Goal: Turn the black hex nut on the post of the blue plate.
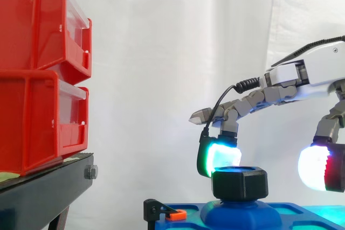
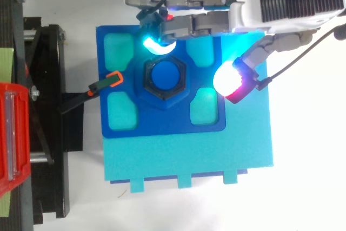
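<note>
One nut (image 1: 239, 182), one plate (image 2: 162, 125), one hand (image 1: 318, 71)

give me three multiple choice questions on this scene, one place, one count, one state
1. Where on the blue plate is the black hex nut? A its left edge; B on the post at its middle; C a corner pocket.
2. How many red bins are stacked? A one; B two; C four.
3. The hand is: A pinching the nut; B lifting the nut off; C open, not gripping it.
Answers: 1 B, the nut rings the post. 2 B, one bin sits on another. 3 C, the cyan pad is by the nut, the red-white pad stands apart.
</note>
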